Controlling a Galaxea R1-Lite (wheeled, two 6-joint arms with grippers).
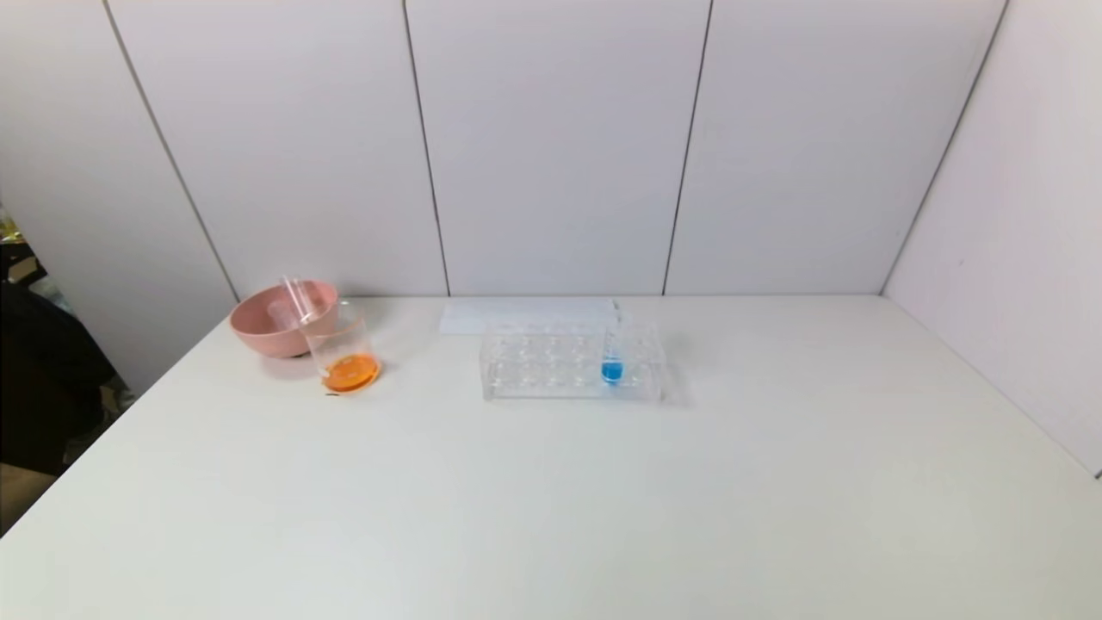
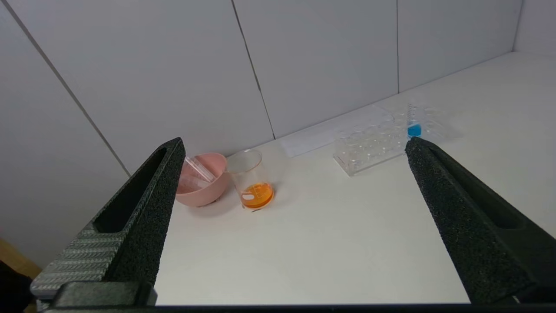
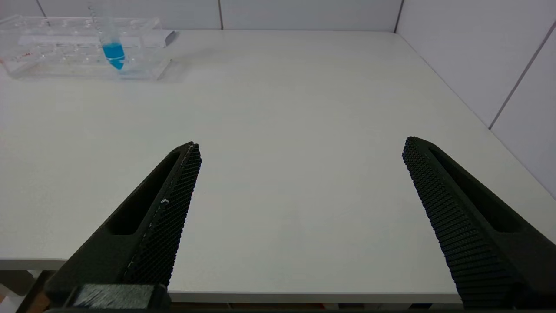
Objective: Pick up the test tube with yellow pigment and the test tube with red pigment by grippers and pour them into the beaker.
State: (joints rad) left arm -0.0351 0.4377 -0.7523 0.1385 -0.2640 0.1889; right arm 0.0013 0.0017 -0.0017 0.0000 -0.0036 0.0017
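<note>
The beaker [image 1: 344, 351] stands at the back left of the table and holds a layer of orange liquid; it also shows in the left wrist view [image 2: 254, 182]. No tube with yellow or red liquid is in view. Clear empty tubes [image 1: 297, 297] lean in the pink bowl [image 1: 263, 331] beside the beaker, also seen in the left wrist view [image 2: 200, 167]. My left gripper [image 2: 295, 145] is open and empty, held back from the beaker above the table. My right gripper [image 3: 299, 145] is open and empty over the table's front edge. Neither gripper shows in the head view.
A clear tube rack [image 1: 551, 366] stands mid-table at the back with one blue-liquid tube [image 1: 612, 366] in it. A white strip [image 1: 525, 314] lies behind the rack. Walls close the back and right sides.
</note>
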